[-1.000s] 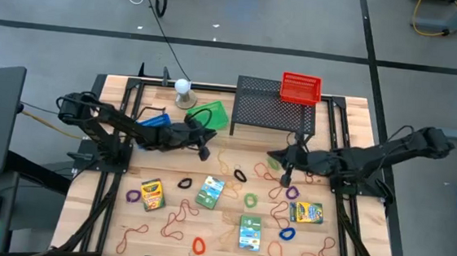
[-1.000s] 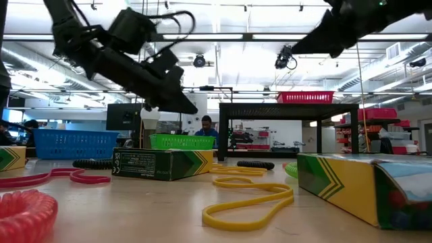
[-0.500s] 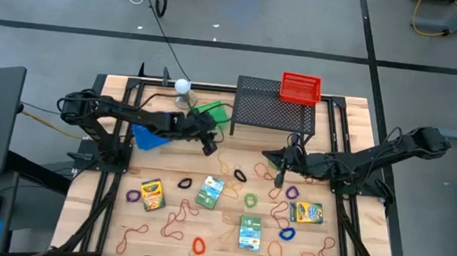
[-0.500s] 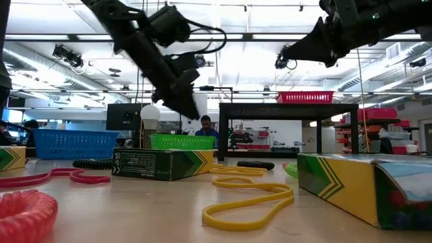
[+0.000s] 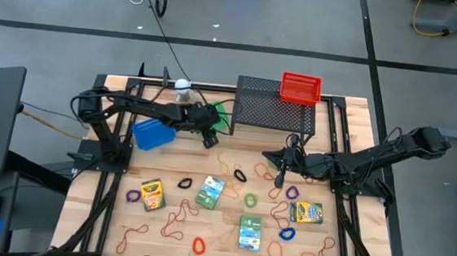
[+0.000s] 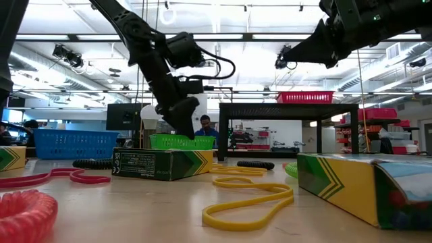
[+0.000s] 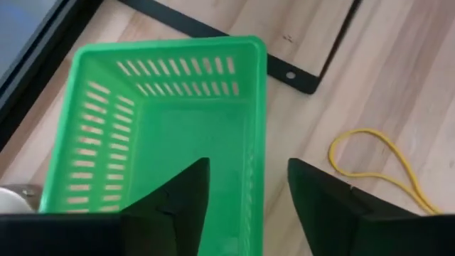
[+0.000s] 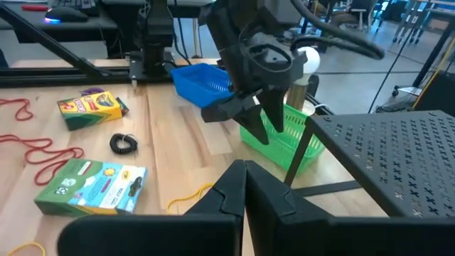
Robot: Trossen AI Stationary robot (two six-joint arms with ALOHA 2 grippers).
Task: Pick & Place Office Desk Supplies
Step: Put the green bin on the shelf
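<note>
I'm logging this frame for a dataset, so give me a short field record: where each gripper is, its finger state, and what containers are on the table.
left gripper: over the green basket, fingers open, the basket's rim between them
right gripper: above the table's middle among the loops, fingers shut
containers: green basket; blue basket beside it; red basket on the black rack
loose supplies: crayon boxes and rubber bands on the wood
green basket contents: none visible
</note>
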